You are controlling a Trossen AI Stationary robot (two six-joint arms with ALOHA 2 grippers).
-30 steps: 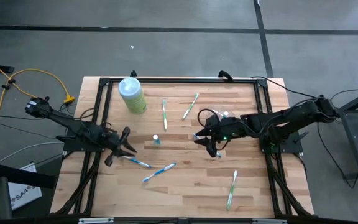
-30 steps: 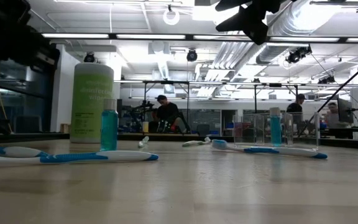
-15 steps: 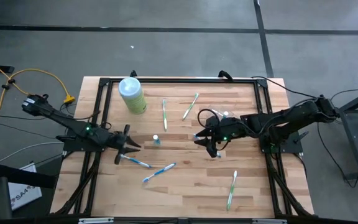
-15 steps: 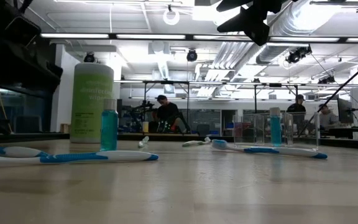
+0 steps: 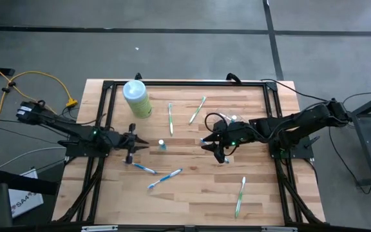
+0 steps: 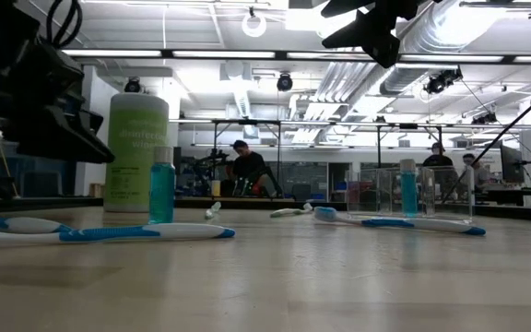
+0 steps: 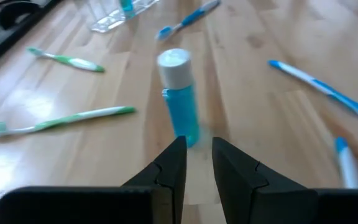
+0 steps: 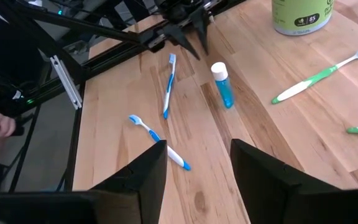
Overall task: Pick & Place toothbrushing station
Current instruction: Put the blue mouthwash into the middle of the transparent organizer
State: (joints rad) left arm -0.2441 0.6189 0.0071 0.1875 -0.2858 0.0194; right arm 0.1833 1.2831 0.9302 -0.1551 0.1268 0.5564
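Observation:
The toothbrushing station (image 6: 431, 192) is a small clear holder standing on the table with a blue bottle inside; it also shows in the left wrist view (image 7: 114, 15). In the high view my right arm covers most of it. My right gripper (image 5: 212, 147) hangs open above the table's middle with nothing between its fingers (image 8: 197, 152). My left gripper (image 5: 142, 143) is at the left, low over the wood, pointing at a small blue bottle (image 7: 182, 93) that stands upright just beyond its tips. Its fingers (image 7: 197, 146) stand a narrow gap apart and touch nothing.
A large pale-green bottle (image 5: 136, 98) with a white cap stands at the far left. Two blue toothbrushes (image 5: 140, 167) (image 5: 165, 177) lie near the left gripper. Green toothbrushes lie at the far middle (image 5: 171, 118) (image 5: 197, 109) and near right (image 5: 240, 196). A black frame (image 5: 185, 82) edges the table.
My left gripper has come down and swung toward the table's right and far side. It has rolled and now points at the small blue bottle. In the low view it has come lower at the left. My right arm has kept still.

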